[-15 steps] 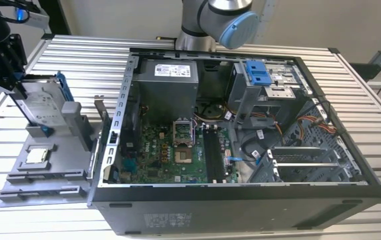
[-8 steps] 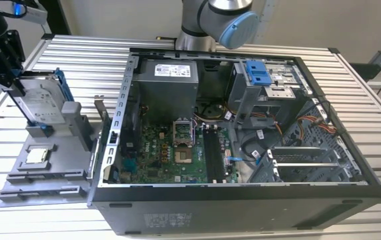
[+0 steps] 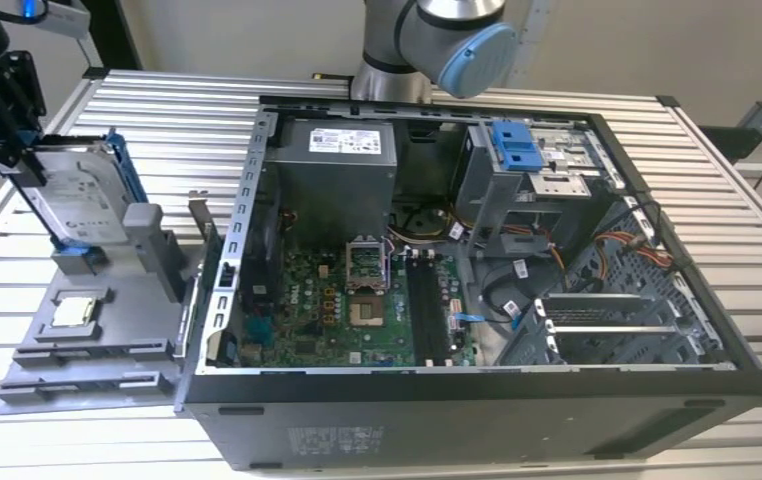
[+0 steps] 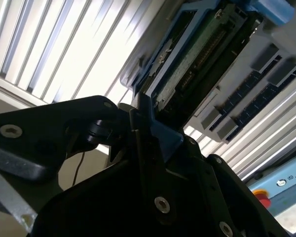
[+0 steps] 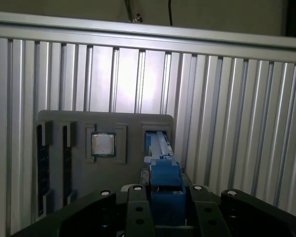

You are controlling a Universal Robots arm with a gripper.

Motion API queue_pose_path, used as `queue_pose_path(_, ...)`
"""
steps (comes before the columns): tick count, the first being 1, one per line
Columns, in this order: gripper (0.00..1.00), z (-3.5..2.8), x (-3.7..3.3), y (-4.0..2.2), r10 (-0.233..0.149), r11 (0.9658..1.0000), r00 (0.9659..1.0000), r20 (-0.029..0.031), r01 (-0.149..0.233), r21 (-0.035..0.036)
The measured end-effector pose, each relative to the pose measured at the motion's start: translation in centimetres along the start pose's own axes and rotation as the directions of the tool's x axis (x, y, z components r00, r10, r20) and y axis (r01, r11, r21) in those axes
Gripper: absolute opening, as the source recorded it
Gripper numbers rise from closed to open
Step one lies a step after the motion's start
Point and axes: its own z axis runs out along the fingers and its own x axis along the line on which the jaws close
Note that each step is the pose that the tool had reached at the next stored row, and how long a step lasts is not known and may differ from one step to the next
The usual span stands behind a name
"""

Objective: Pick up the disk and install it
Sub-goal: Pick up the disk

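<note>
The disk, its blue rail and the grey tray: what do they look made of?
By its look the disk is likely metal: silver-grey, dull sheen. Its blue rail is probably plastic: uniform matte colour. The grey tray seems moulded plastic: matte, with formed recesses.

Glare whitens the slatted table [image 5: 128, 79]; the computer case [image 3: 488, 425] interior lies dim.

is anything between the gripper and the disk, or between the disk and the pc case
Nothing visible between them: the gripper is closed on the disk, which stands upright at the grey holder. Toward the computer case, the holder's tall post, a small metal bracket and the case's own side wall rise between.
</note>
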Motion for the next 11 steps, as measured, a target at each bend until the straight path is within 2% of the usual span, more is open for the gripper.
queue_pose_path(11,0.00,-1.28,-0.02,0.00,0.000,1.0000,1.0000,0.0001,0.000,0.0001)
